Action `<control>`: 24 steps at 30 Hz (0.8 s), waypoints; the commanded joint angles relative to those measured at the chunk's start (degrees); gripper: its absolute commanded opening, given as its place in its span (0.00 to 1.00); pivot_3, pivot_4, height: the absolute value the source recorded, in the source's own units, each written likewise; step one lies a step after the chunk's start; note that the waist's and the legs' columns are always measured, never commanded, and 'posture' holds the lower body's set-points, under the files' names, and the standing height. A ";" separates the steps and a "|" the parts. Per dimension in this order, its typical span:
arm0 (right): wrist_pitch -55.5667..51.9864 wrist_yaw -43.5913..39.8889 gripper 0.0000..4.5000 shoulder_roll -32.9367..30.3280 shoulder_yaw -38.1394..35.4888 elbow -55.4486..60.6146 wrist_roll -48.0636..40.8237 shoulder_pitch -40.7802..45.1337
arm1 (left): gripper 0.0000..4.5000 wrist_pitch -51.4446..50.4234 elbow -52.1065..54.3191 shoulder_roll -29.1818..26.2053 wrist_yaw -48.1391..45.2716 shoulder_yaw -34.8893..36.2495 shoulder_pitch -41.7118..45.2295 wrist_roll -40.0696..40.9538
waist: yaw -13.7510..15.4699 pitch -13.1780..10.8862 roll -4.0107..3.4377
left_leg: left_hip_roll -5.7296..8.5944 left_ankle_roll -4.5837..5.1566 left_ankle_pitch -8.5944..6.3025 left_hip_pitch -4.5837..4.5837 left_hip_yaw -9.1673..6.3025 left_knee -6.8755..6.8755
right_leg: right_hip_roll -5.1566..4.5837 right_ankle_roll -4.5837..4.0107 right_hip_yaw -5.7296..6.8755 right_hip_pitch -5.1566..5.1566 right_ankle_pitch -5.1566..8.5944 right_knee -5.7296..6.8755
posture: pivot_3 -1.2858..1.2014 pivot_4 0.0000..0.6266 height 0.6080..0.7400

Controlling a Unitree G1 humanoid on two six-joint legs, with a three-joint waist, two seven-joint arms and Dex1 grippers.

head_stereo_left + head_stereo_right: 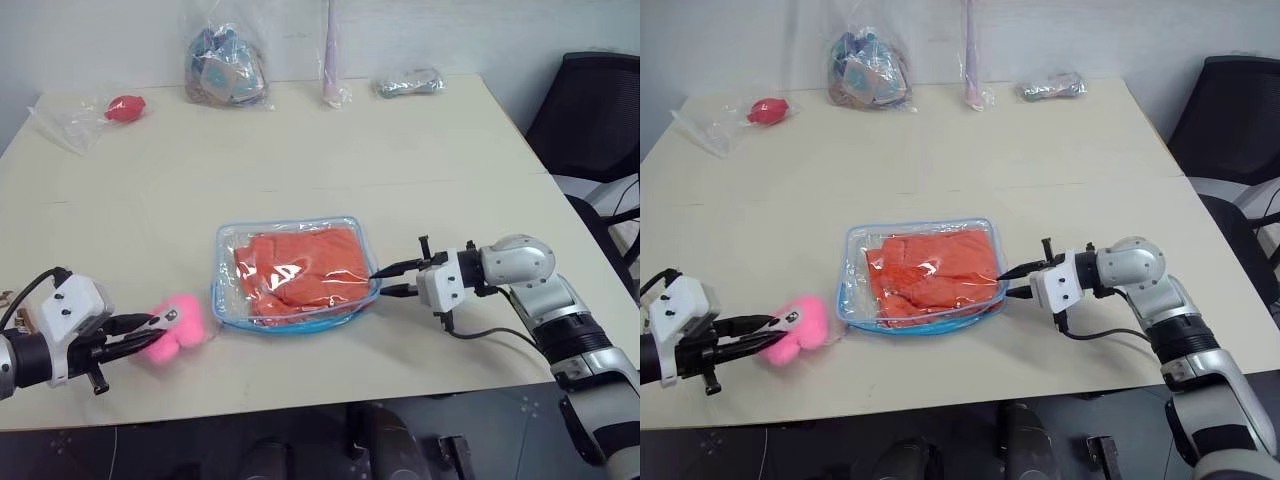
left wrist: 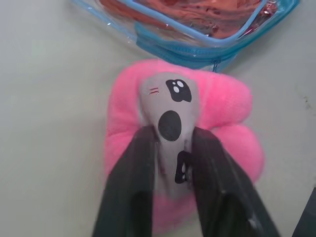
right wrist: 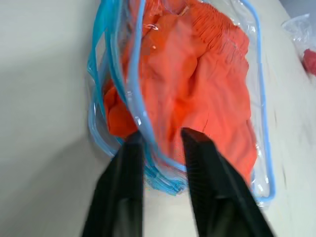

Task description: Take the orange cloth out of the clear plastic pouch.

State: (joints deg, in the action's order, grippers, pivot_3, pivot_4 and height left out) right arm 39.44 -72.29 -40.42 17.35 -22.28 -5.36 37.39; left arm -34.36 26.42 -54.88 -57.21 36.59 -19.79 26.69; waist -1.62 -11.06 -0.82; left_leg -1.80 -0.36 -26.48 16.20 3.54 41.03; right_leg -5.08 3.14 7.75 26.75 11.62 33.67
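Right gripper (image 3: pixel 160 140) parted, straddling blue-trimmed edge of clear plastic pouch (image 1: pixel 232 245), likely to pin it; orange cloth (image 1: pixel 300 265) inside, just ahead. Left gripper (image 2: pixel 170 148) parted around pink plush toy (image 2: pixel 224 111), beside pouch.

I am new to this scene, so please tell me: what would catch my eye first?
The orange cloth stands out, lying inside the clear plastic pouch in the middle of the table. Left of the pouch is a pink plush toy, with the left end effector at it. The right end effector is at the pouch's right edge.
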 commanded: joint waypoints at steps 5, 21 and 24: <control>-8.33 0.53 0.88 -3.47 -4.24 9.33 -4.11 -3.86 | 0.85 4.40 -1.30 -0.27 -0.74 3.55 -2.34 -3.22 | 0.17 0.00 0.00 | 0.00 0.00 0.00 0.01 -0.02 0.01 | -0.03 0.00 0.02 0.00 0.00 0.00 | 0.52 0.24 1.00; -58.81 5.18 1.00 -13.35 -15.18 48.42 -30.70 -19.65 | 1.00 17.66 5.62 -8.66 1.15 -15.63 15.41 -12.73 | 1.42 0.01 0.02 | 0.14 0.07 -0.11 0.09 -0.10 -0.06 | 0.10 0.06 0.02 -0.06 -0.04 -0.02 | 0.52 0.24 1.00; -60.46 6.73 1.00 -12.62 -15.82 50.06 -30.77 -20.64 | 1.00 21.08 5.17 -7.93 0.99 -20.87 16.37 -16.02 | 1.44 0.02 0.02 | 0.04 0.01 -0.14 0.03 0.12 -0.07 | 0.32 0.06 -0.05 -0.05 -0.03 -0.04 | 0.52 0.24 1.00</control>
State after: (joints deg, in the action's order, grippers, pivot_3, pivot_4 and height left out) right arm -20.44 -66.41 -53.57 3.69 25.27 -35.02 16.91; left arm -15.85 31.03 -62.73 -56.68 17.03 -4.21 12.58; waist -0.18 -11.05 -0.81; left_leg -1.78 -0.37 -26.62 16.23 3.75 40.97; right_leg -4.72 3.18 7.71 26.70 11.59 33.64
